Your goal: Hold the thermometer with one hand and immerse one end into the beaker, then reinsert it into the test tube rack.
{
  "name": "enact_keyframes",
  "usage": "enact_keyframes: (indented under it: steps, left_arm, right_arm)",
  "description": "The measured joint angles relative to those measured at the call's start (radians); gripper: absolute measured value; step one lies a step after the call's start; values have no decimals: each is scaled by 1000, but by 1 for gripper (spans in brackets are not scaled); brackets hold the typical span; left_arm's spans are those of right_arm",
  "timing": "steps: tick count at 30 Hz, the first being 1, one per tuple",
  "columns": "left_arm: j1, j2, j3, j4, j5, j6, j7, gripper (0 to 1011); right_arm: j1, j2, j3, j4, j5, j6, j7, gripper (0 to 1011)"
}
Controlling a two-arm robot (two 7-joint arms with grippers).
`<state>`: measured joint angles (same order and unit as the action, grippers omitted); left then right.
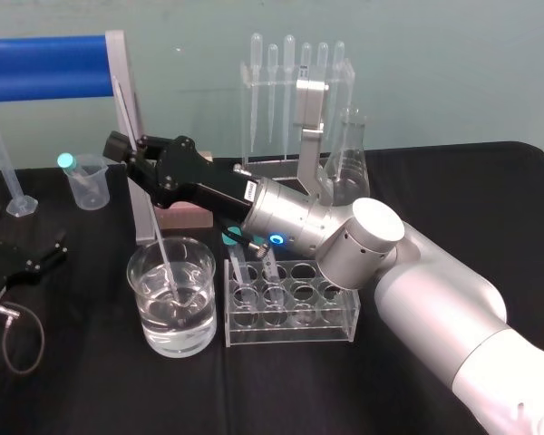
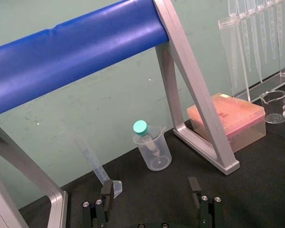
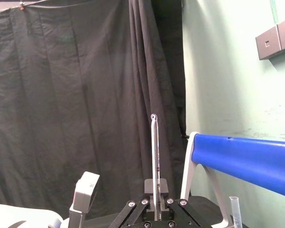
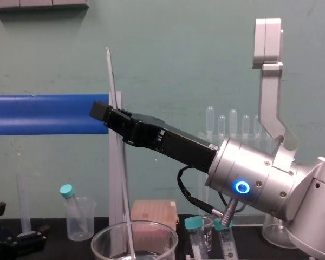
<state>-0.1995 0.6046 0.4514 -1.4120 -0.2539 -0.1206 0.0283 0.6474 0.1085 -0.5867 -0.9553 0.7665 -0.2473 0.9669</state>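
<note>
Thermometer [image 4: 122, 168]: long, thin whitish glass rod w/ a tiny loop at the top, leaning slightly. Its lower end is inside the big clear beaker [image 1: 150, 313], which has water in it. Right gripper [image 1: 124, 148] is clamped on the rod's upper part, well above the rim, black fingers closed tight on it. Left gripper [image 2: 152, 194] is parked at the table's left, fingers spread apart, holding nothing.

Black right claw [image 4: 100, 111], whitish thermometer [image 4: 110, 70], clear beaker [image 1: 147, 308], blue bar [image 1: 41, 68]
</note>
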Motion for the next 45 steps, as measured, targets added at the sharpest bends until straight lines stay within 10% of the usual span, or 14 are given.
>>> enact_keyframes:
  steps: [45]
  left_arm:
    - [0, 0, 0, 0, 0, 0, 0, 1008]
  right_arm:
    - [0, 0, 0, 0, 0, 0, 0, 55]
